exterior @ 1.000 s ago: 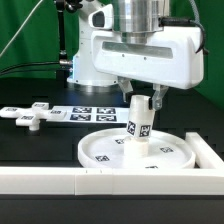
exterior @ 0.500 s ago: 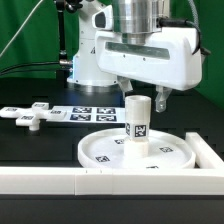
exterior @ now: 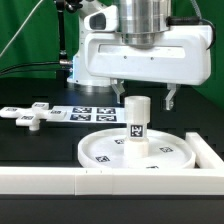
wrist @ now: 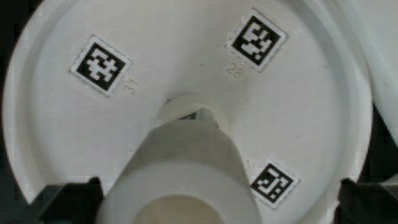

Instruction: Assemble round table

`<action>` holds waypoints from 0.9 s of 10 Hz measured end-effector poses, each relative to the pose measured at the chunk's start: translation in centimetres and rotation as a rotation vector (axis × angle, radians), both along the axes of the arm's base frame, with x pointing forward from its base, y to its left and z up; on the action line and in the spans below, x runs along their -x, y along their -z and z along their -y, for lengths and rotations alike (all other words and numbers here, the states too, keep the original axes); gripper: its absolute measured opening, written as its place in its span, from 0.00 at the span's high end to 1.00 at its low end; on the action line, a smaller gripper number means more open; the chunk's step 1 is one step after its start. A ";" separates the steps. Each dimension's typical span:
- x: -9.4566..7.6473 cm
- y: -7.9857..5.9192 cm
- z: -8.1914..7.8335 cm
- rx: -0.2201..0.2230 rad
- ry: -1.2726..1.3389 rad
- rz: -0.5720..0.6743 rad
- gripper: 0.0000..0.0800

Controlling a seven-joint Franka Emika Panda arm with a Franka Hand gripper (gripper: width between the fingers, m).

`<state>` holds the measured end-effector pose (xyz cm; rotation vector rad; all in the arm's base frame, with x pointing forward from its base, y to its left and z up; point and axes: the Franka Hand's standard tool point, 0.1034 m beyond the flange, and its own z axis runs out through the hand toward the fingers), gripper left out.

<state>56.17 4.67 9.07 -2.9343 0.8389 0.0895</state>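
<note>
The large rimmed round disc (exterior: 105, 152) lies flat on the black table. The short cylindrical post (exterior: 136, 125) stands upright at its middle, tag facing the camera. My gripper (exterior: 147, 98) is open just above and behind the post's top, one finger on each side and neither touching it. In the wrist view the disc (wrist: 169, 60) fills the frame, the post (wrist: 187, 165) rises toward the camera, and my gripper (wrist: 217, 200) straddles it with dark fingertips (wrist: 71, 200) at the edges. The flat cross-shaped piece (exterior: 30, 116) lies on the table at the exterior view's left.
The marker board (exterior: 90, 114) lies behind the disc, between it and the cross-shaped piece. A long white rail (exterior: 40, 181) runs along the front edge and another stretch (exterior: 212, 152) stands at the exterior view's right of the disc. The arm's white base stands behind.
The post went from tilted in my grip to upright on the disc. My fingers opened and let it go.
</note>
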 end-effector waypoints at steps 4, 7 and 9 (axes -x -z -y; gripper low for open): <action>0.0 0.2 0.8 -0.014 -0.436 0.036 0.19; 0.0 0.3 0.8 -0.018 -0.625 0.060 0.19; -0.4 0.2 0.7 0.012 -0.847 0.091 0.19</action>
